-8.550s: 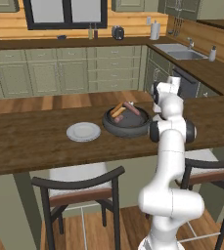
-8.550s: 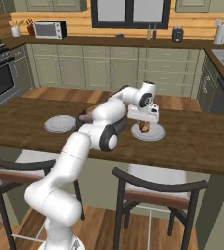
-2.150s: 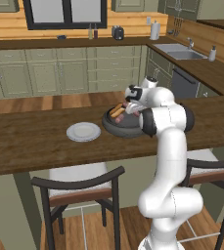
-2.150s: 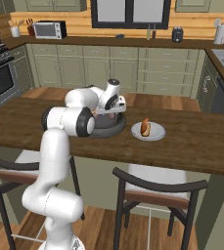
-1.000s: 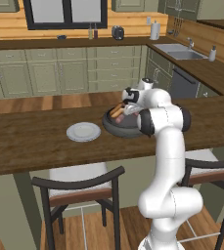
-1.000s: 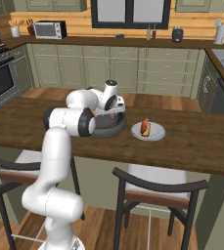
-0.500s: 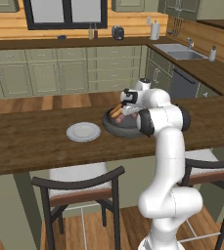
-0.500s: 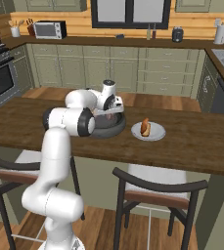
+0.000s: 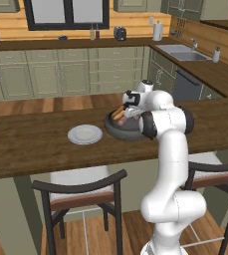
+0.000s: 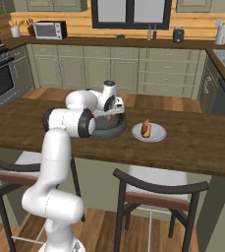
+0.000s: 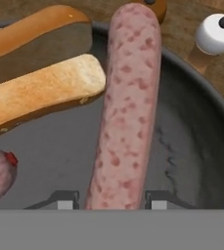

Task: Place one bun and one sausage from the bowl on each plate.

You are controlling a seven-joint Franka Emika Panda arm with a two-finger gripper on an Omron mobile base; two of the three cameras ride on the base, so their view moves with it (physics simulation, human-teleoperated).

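Pink, speckled sausage [image 11: 125,105] is lying between the gripper [image 11: 112,199] fingertips, which are closing around it inside the bowl [image 11: 196,146]; an end-on pinch is risking it swinging loose.

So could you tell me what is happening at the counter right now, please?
The white arm's fingers are down in the wide dark grey-black bowl, on either side of a long pink speckled sausage. One small pale round plate already holds a bun; the other pale plate is bare.
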